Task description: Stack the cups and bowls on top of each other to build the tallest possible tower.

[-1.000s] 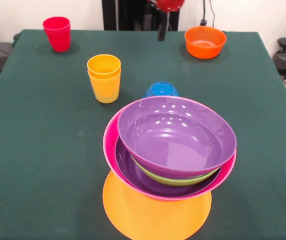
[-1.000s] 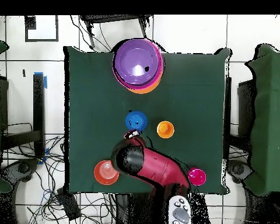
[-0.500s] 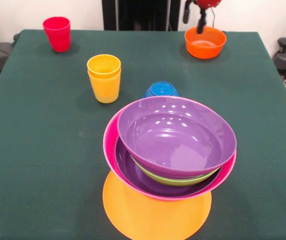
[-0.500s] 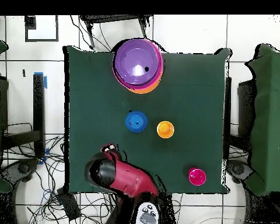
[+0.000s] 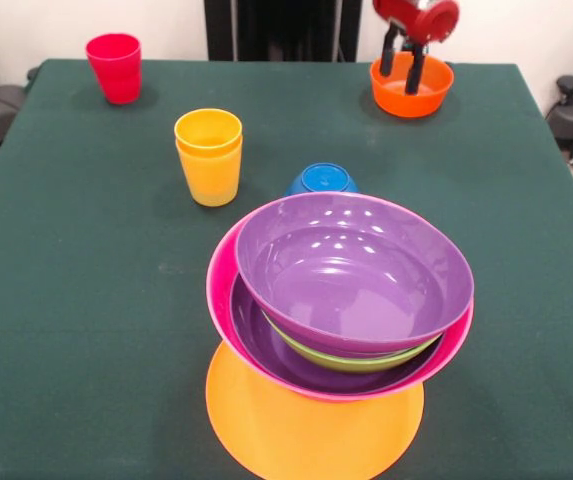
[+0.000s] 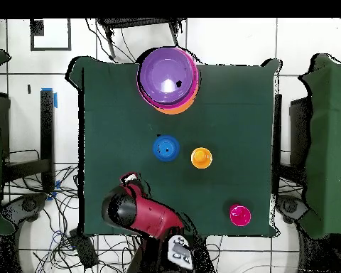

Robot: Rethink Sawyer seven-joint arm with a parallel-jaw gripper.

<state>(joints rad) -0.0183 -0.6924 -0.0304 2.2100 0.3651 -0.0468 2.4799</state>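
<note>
gripper (image 5: 404, 68) spread, empty, inside red-orange bowl (image 5: 412, 97) | yellow cups (image 5: 209, 157) nested | tower (image 5: 341, 290): 4 bowls on orange base

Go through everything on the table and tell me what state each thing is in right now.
Tool: open, fingers down over the red-orange bowl.
Red-orange bowl: upright, alone, not gripped.
Red cup: upright, alone.
Yellow cups: upright, one nested in the other.
Blue bowl: upside down, behind the tower.
Tower: purple bowl on top, tilted; green, purple, pink below; orange base.
</note>
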